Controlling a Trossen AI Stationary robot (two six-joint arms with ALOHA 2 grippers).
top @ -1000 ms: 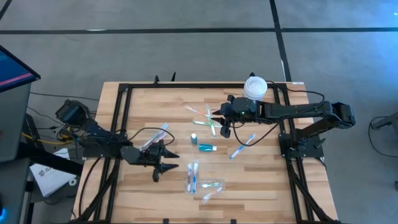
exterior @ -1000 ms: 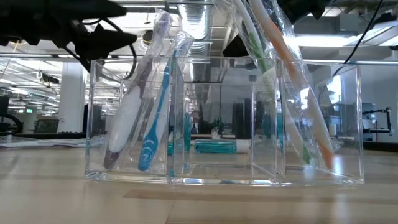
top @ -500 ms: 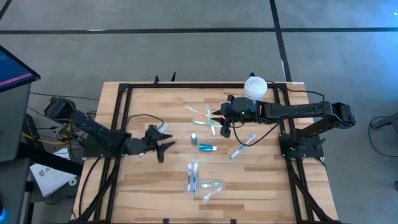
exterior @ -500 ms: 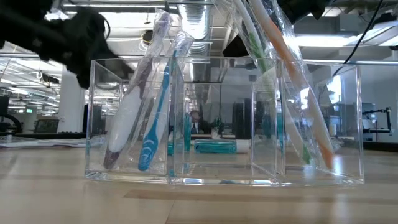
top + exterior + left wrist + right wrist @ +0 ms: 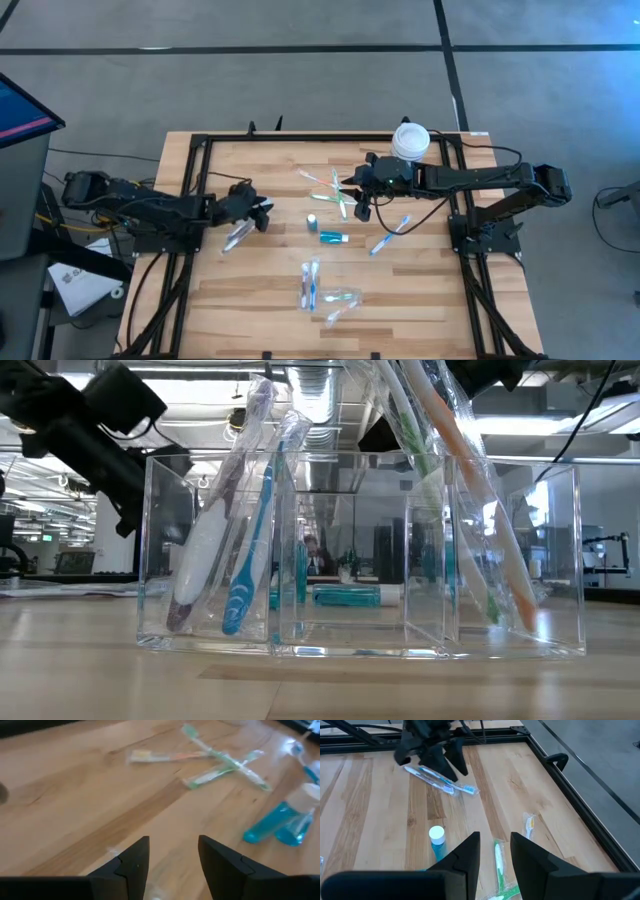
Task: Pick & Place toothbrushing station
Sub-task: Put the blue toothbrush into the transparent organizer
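Note:
My left gripper (image 5: pixel 260 214) is open, its fingers pointing down just above a wrapped blue toothbrush (image 5: pixel 234 239) that lies flat on the table's left half. Both also show in the right wrist view: the gripper (image 5: pixel 445 762) and the toothbrush (image 5: pixel 437 777). My right gripper (image 5: pixel 360 209) is open and empty over the crossed green toothbrushes (image 5: pixel 335 189) at mid table. A teal tube (image 5: pixel 333 237) and a teal bottle with a white cap (image 5: pixel 313 222) lie between the arms. The clear tray (image 5: pixel 560 560) stands near the front edge and holds several toothbrushes leaning on its walls.
A white tub (image 5: pixel 410 140) stands at the far right behind my right arm. Another blue toothbrush (image 5: pixel 390 235) lies right of the teal tube. An orange-handled toothbrush (image 5: pixel 165 756) lies beside the green ones. A black frame (image 5: pixel 195 180) borders the table.
My left gripper has swung from the near-left part of the table toward the far edge, and its arm has drawn back toward the left. It now stands over the wrapped blue toothbrush. My right arm has kept still.

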